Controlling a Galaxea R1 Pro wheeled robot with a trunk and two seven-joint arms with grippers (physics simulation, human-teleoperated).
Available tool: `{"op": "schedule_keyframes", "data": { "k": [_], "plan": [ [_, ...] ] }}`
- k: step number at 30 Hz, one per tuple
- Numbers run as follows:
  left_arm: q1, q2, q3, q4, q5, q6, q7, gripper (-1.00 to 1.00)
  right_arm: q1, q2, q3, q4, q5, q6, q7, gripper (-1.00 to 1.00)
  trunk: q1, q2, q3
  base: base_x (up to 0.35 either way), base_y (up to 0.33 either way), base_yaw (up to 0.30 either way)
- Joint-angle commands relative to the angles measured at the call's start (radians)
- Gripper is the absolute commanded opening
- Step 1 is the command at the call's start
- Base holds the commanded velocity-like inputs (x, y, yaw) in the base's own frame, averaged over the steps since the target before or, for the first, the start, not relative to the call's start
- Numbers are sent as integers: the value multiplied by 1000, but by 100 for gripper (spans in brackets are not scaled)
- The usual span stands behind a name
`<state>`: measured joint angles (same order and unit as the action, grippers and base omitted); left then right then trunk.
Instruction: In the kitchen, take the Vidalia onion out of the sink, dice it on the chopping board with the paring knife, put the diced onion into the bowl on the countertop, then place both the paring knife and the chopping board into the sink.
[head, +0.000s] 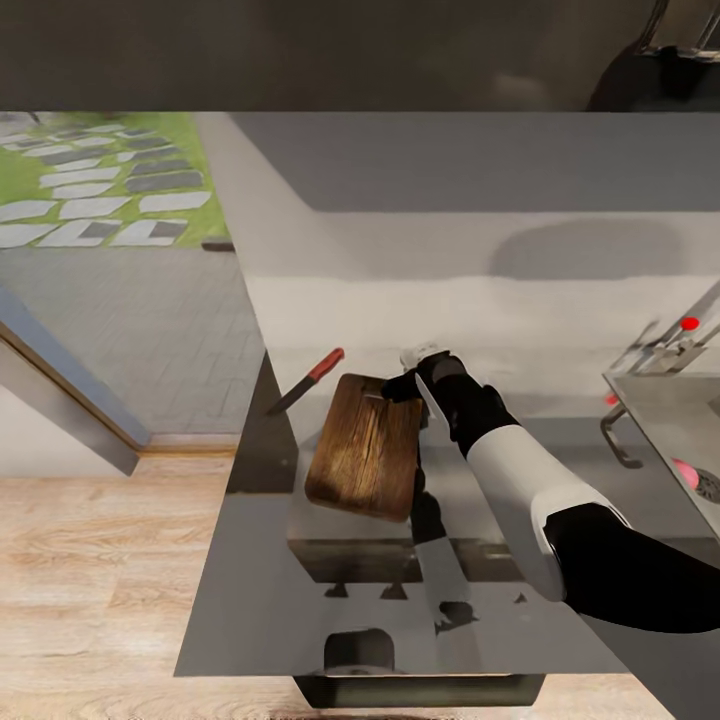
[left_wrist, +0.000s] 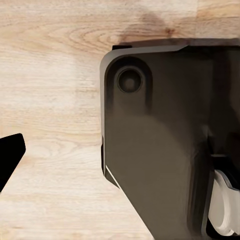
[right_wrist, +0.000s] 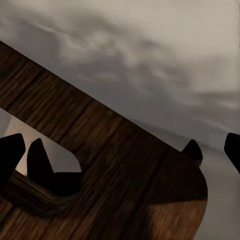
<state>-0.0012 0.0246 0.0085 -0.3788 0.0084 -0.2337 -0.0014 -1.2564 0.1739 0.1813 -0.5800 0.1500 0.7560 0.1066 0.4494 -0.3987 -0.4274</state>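
The brown chopping board (head: 365, 447) lies on the grey countertop (head: 330, 600), near its left edge. Beside the board's far left corner is the red-handled paring knife (head: 306, 382). My right gripper (head: 408, 382) is at the board's far right corner, by the handle slot. In the right wrist view the chopping board (right_wrist: 115, 165) runs under the right gripper (right_wrist: 120, 152), which is open, with fingertips (right_wrist: 10, 156) wide apart. The steel sink (head: 660, 410) is at the right, and the pink Vidalia onion (head: 686, 472) is in it near the drain. One dark left fingertip (left_wrist: 10, 156) shows over the floor. The bowl is out of view.
The tap (head: 672, 340) with a red-tipped lever stands behind the sink. The countertop ends at the left, dropping to a wood floor (head: 90, 560). A pale wall closes the back. A dark object (head: 655, 75) sits high at the right. The robot's dark base (left_wrist: 165, 140) is below the left wrist.
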Motion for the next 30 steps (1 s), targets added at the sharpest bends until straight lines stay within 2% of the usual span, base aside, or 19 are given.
{"op": "schedule_keyframes", "data": {
  "k": [1, 15, 23, 30],
  "plan": [
    [0, 0, 1, 0, 1, -3, 0, 100, 0, 0, 1, 16, -3, 5, 11, 100, 1, -1, -3, 0, 0, 0],
    [0, -2, 1, 1, 1, -3, 0, 100, 1, -5, 1, 16, 0, 3, 10, 100, 1, -1, -17, 0, 0, 0],
    [0, -2, 1, 1, 1, -3, 0, 100, 2, -4, 1, 16, 41, 3, 10, 100, 1, -1, -18, 0, 0, 0],
    [0, -2, 1, 1, 1, -3, 0, 100, 2, -4, 1, 16, 49, 4, 10, 100, 1, -1, -18, 0, 0, 0]
  ]
}}
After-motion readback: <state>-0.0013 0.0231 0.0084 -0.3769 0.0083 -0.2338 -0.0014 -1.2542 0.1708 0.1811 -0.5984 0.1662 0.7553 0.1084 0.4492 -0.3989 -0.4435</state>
